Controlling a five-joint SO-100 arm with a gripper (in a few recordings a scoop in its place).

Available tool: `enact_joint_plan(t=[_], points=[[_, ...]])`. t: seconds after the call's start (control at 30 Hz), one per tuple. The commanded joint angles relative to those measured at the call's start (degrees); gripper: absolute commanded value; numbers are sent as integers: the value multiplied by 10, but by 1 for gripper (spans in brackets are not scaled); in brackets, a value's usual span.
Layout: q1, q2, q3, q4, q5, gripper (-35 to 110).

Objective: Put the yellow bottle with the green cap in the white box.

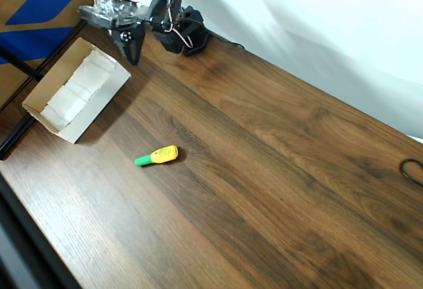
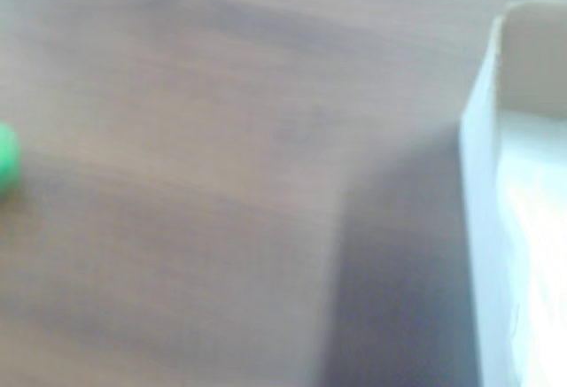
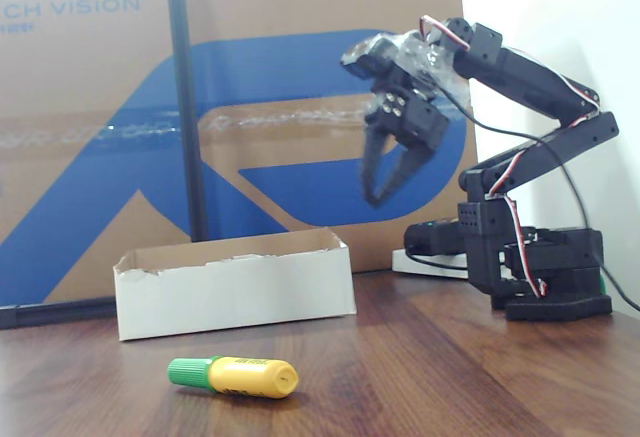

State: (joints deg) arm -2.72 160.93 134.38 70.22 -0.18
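Bright, even light with soft shadows; the wrist view is heavily blurred, the others sharp.

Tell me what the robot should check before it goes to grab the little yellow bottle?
1. Bottle easy to reach: the yellow bottle lies on its side on the bare table, nothing touching it. Ok.
2. Claw empty: held in the air, nothing between its fingers. Ok.
3. Claw open wide enough: fingers look close together. Not ok.
4. White box ready: open top, nothing seen inside. Ok.
5. Claw above the bottle: it hangs near the box instead. Not ok.
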Motion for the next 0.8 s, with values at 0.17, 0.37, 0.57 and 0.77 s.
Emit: enact_joint_plan(t=[0.17,0.37,0.57,0.77], points=[[-24,-83,-76,-36,6,0],[-18,-156,-132,-45,14,0],[-12,-258,-184,-69,20,0],[-23,-382,-269,-79,33,0]])
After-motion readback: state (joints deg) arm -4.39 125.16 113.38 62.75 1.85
